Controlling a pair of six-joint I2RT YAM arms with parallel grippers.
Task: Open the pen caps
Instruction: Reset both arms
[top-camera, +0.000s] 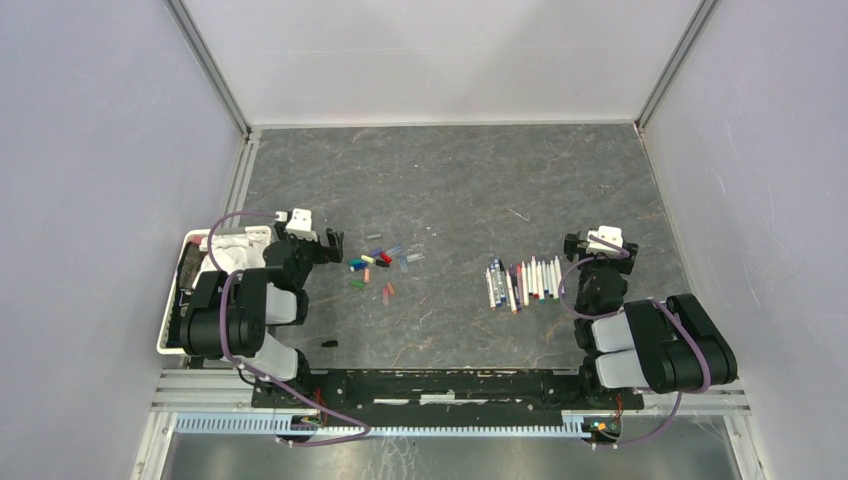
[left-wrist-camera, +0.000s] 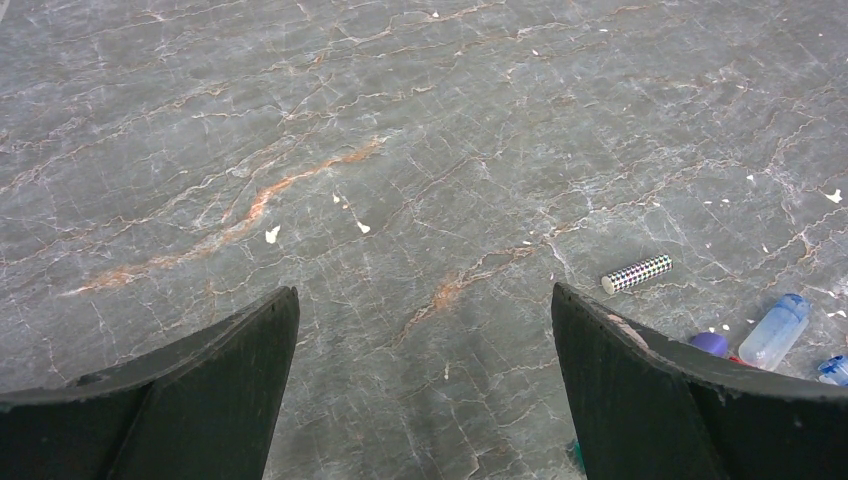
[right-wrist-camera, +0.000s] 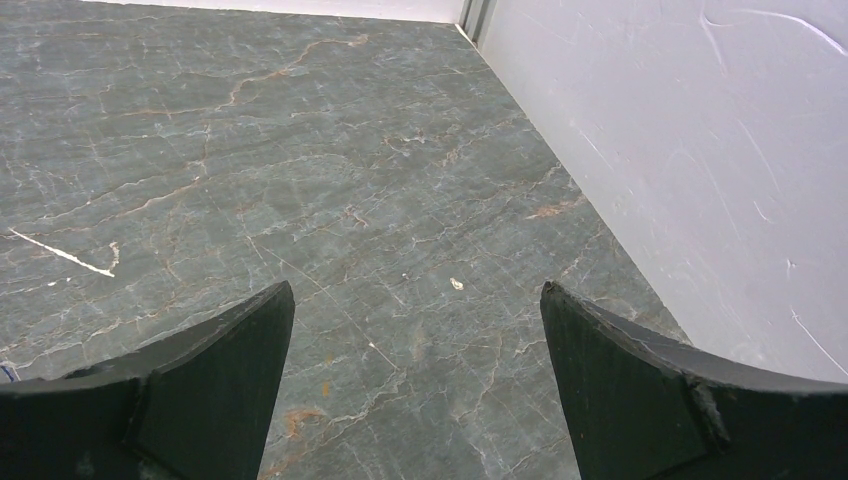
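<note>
Caps: small coloured plastic pen caps (top-camera: 372, 263) scattered left of centre; probably light, slippery
Pens: thin white-barrelled plastic pens (top-camera: 522, 284), row right of centre; grip mid-barrel
Grippers: left gripper (left-wrist-camera: 422, 288), right gripper (right-wrist-camera: 415, 285); both spread, empty

The dark, marble-patterned tabletop (top-camera: 450, 180) carries a loose scatter of coloured pen caps (top-camera: 372, 265) left of centre and a tight row of pens (top-camera: 525, 283) to the right. A white basket (top-camera: 196, 238) sits at its left edge, and a small black piece (top-camera: 329, 344) lies near the front.
</note>
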